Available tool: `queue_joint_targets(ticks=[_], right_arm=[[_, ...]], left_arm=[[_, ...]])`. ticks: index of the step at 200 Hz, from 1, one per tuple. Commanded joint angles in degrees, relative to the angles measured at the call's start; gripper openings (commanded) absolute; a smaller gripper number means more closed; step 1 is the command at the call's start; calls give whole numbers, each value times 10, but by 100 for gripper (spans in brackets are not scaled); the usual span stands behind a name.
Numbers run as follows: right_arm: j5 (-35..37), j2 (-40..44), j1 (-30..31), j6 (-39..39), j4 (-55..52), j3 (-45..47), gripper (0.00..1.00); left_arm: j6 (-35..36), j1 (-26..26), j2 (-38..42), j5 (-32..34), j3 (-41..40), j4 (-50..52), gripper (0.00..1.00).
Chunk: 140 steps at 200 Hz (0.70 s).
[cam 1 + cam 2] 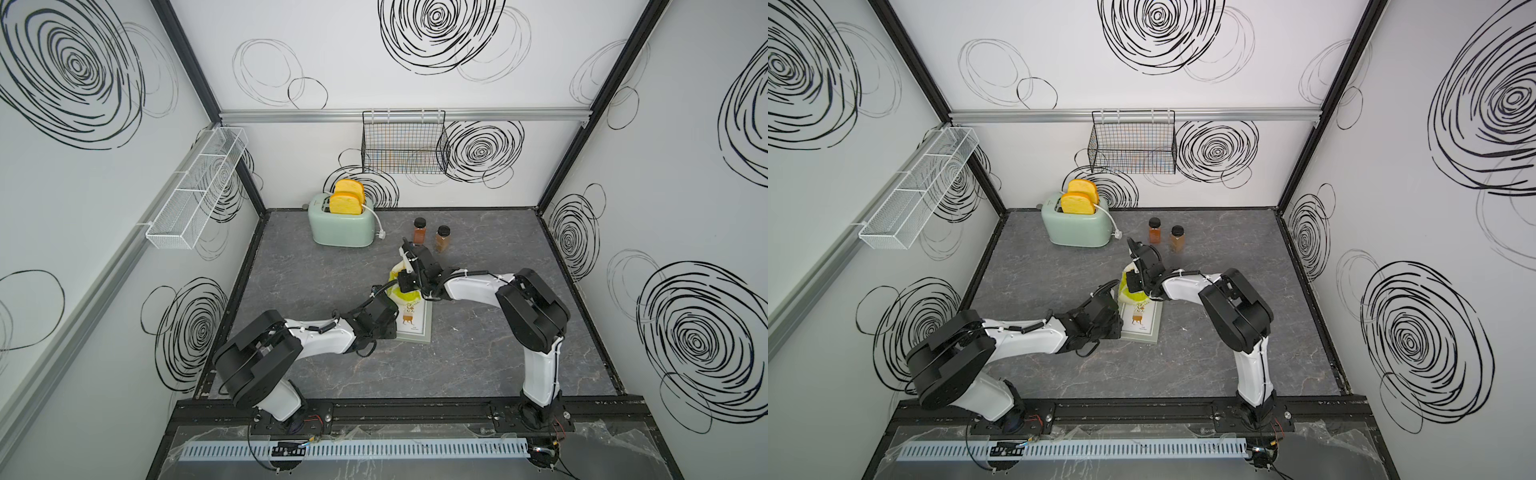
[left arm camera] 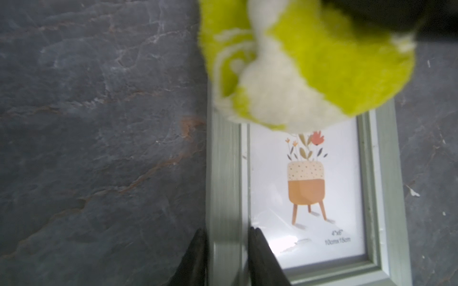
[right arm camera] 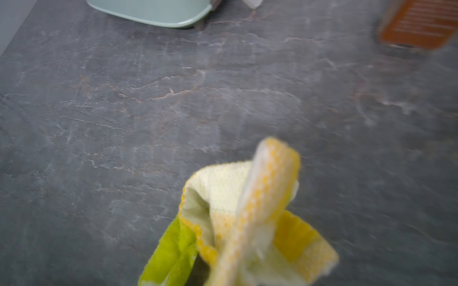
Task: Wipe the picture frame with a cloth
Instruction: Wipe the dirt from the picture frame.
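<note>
Slate tabletop [image 1: 478,353] | left fingers [image 2: 195,257] pinch picture frame [image 2: 223,173] edge | right fingers clamp cloth [image 3: 247,210]

Frame [image 1: 417,328], toaster [image 1: 340,230], jars [image 1: 419,231] on tabletop [image 1: 478,353]

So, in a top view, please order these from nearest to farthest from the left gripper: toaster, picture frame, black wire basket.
1. Picture frame: at the left gripper, which clamps its side edge.
2. Toaster: at the back of the table, left of the jars.
3. Black wire basket: hung high on the back wall.
</note>
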State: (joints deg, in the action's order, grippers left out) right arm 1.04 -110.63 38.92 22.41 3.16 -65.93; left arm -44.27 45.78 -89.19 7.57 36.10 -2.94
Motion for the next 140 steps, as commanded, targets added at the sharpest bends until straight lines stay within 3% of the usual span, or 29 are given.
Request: queue_joint_targets(ticks=[1,37,78,116,140], right_arm=[[46,21,-25,-10,-41,37,0],[48,18,26,-19,-50,22,0],[16,-19,49,31,-38,26,0],[39,61,24,55,-26,133,0],[15,117,57,57,-37,183,0]], left_arm=[[-37,-1,-12,21,-12,93,15],[-43,-2,-24,41,7,106,15],[-52,3,-45,58,37,114,15],[-66,4,-48,78,48,118,16],[-72,4,-52,84,56,119,16]])
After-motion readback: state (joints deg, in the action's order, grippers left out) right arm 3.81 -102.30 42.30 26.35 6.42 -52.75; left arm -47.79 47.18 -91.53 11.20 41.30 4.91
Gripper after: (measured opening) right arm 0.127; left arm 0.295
